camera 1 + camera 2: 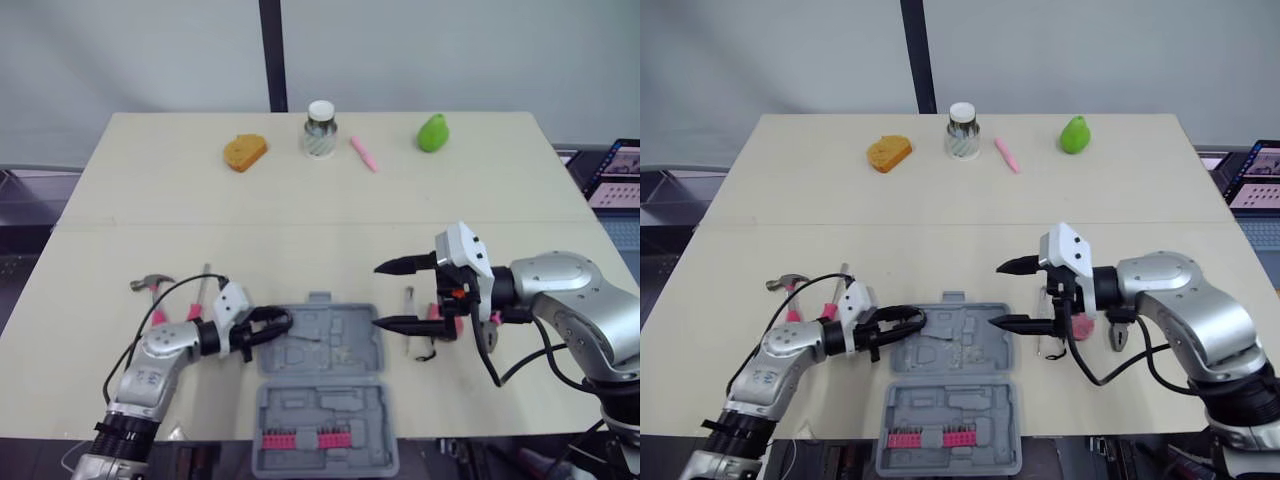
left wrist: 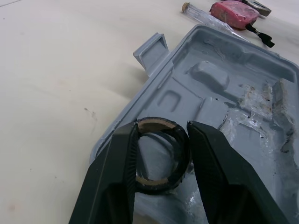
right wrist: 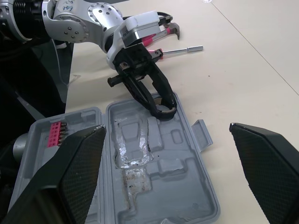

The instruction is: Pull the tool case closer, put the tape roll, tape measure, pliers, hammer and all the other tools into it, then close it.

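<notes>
Pale beige table [image 1: 150, 200] against a grey wall, as seen from the head. Along the far edge stand a brown slice of bread, a white-lidded jar [image 1: 320, 130] whose label is too small to read, a pink pen [image 1: 363, 153] and a green pear-shaped object [image 1: 433, 133]. The grey plastic tool case [image 1: 330, 350] lies unfolded at the near edge. Its moulded tray is farther from the robot, and its lid half, nearer, carries a red strip of bits [image 1: 300, 437]. The left gripper [image 1: 272, 325] is clamped on the black tape roll [image 1: 283, 318] at the tray's left edge. Just left of that arm lie the hammer [image 1: 150, 284] and a pink-handled screwdriver [image 1: 203, 290]. The right gripper [image 1: 377, 295] hangs at the tray's right edge, its fingers spread wide and holding nothing. Beside it lie a clear-handled screwdriver [image 1: 408, 315], the pink tape measure [image 1: 1080, 328] and the pliers [image 1: 1118, 336], partly hidden by the arm.

Left wrist view: both fingers press the roll's outer wall. The roll shows a brown cardboard core. It sits over the tray's corner recess; contact with the tray cannot be determined. The tray floor bears shiny residue.

Right wrist view: the two black fingers stand far apart with the case between them. A marking on the left arm's housing is not legible.
</notes>
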Robot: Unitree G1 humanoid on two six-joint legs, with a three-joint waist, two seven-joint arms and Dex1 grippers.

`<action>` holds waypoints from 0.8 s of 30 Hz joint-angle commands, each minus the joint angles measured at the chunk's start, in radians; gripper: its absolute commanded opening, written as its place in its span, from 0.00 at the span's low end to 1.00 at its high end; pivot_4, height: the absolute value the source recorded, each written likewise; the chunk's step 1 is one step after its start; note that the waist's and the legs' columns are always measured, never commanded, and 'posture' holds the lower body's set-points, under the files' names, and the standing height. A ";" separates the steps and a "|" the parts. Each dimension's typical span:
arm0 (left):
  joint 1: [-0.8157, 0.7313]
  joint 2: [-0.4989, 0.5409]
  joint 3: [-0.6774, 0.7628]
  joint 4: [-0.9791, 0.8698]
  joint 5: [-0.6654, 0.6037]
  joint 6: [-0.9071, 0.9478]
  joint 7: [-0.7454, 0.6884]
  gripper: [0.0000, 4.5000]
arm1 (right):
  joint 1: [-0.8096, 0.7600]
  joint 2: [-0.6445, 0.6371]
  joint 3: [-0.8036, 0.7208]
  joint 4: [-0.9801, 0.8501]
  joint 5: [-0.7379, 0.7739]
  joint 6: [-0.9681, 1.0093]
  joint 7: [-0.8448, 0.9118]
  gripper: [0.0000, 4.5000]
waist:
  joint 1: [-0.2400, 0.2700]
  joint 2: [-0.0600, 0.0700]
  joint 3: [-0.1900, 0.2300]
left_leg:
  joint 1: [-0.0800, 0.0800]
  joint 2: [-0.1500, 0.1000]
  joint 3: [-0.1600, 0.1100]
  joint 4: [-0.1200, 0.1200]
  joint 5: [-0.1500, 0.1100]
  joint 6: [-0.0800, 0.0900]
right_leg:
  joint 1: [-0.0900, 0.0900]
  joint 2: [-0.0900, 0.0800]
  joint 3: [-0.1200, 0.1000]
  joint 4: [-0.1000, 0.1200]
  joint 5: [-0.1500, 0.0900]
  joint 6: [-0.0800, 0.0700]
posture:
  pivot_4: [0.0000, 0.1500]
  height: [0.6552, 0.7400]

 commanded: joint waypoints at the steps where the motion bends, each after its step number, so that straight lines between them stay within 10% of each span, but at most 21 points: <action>1: -0.010 0.006 0.006 -0.021 -0.005 -0.018 -0.001 0.40 | -0.011 0.005 -0.032 -0.016 0.014 -0.010 -0.003 1.00 | 0.000 0.000 0.000 | 0.000 0.000 0.000 0.000 0.000 0.000 | 0.000 0.000 0.000 0.000 0.000 0.000 | 1.00 1.00; 15: -0.013 0.019 0.004 -0.016 -0.002 -0.014 0.002 0.40 | -0.012 0.005 -0.033 -0.020 0.018 -0.008 -0.004 1.00 | 0.000 0.000 0.000 | 0.000 0.000 0.000 0.000 0.000 0.000 | 0.000 0.000 0.000 0.000 0.000 0.000 | 1.00 1.00; 19: -0.015 0.012 0.000 -0.016 -0.003 -0.010 0.008 0.13 | -0.009 0.003 -0.035 -0.024 0.020 -0.005 -0.005 1.00 | 0.000 0.000 0.000 | 0.000 0.000 0.000 0.000 0.000 0.000 | 0.000 0.000 0.000 0.000 0.000 0.000 | 1.00 1.00; 24: -0.016 0.010 0.002 -0.017 -0.010 -0.004 0.007 0.13 | -0.008 0.000 -0.036 -0.025 0.021 -0.002 -0.005 1.00 | 0.000 0.000 0.000 | 0.000 0.000 0.000 0.000 0.000 0.000 | 0.000 0.000 0.000 0.000 0.000 0.000 | 1.00 1.00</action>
